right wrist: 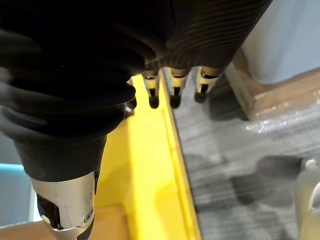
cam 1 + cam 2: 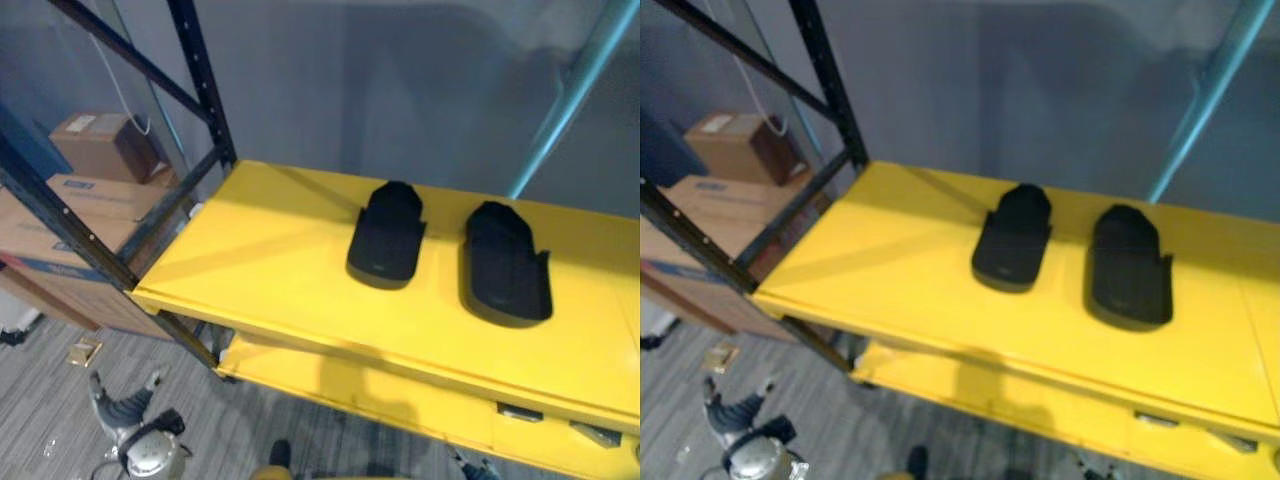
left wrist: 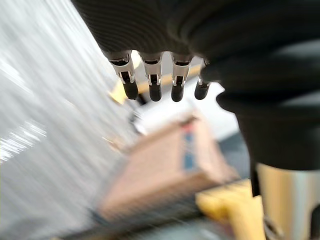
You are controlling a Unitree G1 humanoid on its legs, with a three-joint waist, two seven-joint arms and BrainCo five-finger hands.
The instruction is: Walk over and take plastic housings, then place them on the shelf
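Head views: yellow shelf [image 2: 260, 260] carries two black housings, flat, side by side, apart. Left housing [image 2: 387, 238] near centre, right housing [image 2: 505, 265] at its 3 o'clock. Cardboard boxes [image 2: 70, 215] at 9 o'clock. Left hand [image 2: 128, 410] at 7 o'clock, over floor [image 2: 50, 400].
Left wrist view: fingers [image 3: 152, 85] straight, in row, holding nothing.
Right wrist view: right hand [image 1: 174, 90] fingers straight, empty, shelf edge past them.

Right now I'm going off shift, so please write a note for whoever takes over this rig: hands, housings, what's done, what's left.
Left hand: open, empty, hanging low beside the rack.
Right hand: open, empty, by a yellow shelf edge.
Both black plastic housings lie side by side, apart, on the yellow shelf: left housing, right housing.
Done: these two are placed.
Left: any further housings would need fetching.
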